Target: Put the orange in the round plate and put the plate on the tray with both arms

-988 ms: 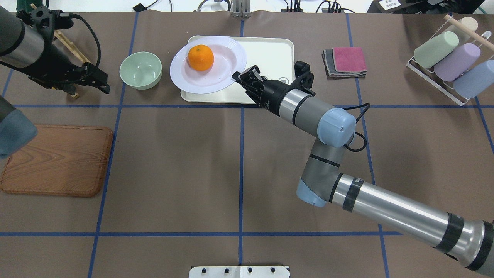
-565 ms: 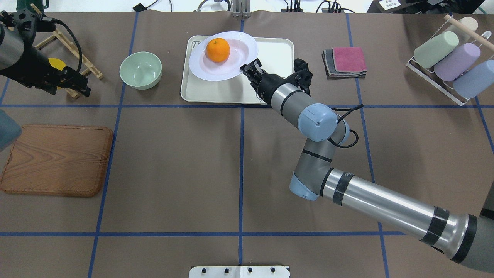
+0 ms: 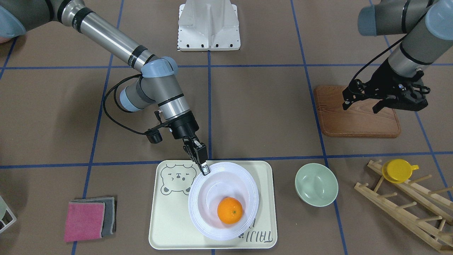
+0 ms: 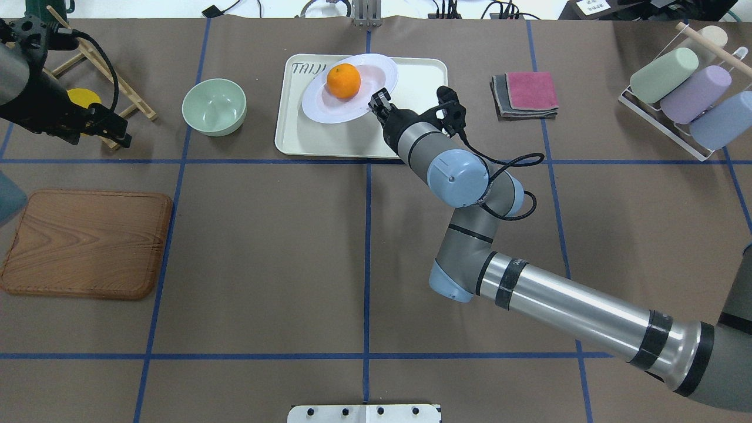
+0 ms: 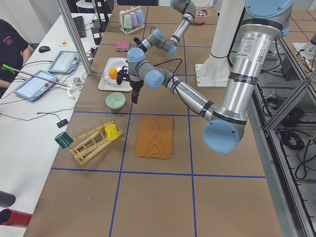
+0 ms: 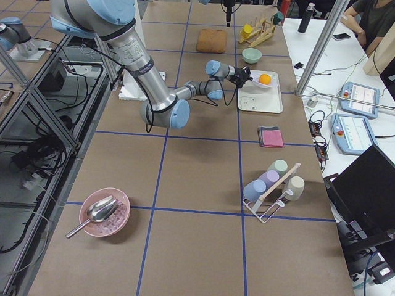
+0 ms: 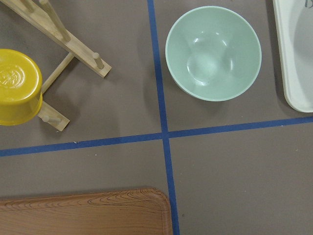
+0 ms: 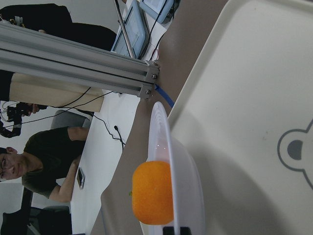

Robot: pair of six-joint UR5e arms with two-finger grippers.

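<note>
The orange [image 4: 343, 81] lies in the round plate [image 4: 323, 106], which sits tilted over the left-middle of the tray [image 4: 420, 82]. My right gripper [image 4: 380, 101] is shut on the plate's near rim. The front-facing view shows the same grip: right gripper [image 3: 204, 169], plate [image 3: 198, 212], orange [image 3: 230, 210], tray [image 3: 170, 219]. In the right wrist view the plate [image 8: 181, 166] is seen edge-on with the orange [image 8: 152, 193] in it; I cannot tell whether it touches the tray [image 8: 244, 98]. My left gripper [image 3: 361, 105] hangs open and empty, far off over the wooden board's end.
A mint-green bowl [image 4: 214, 107] stands left of the tray. The wooden board [image 4: 85, 244] lies at the near left, and a wooden rack with a yellow cup [image 4: 82, 97] is at the far left. Folded cloths [image 4: 526, 94] and a cup rack [image 4: 687, 94] are on the right.
My right gripper has carried the plate with the orange to the right and farther back over the tray. The left arm has drawn back to the left, away from the bowl.
</note>
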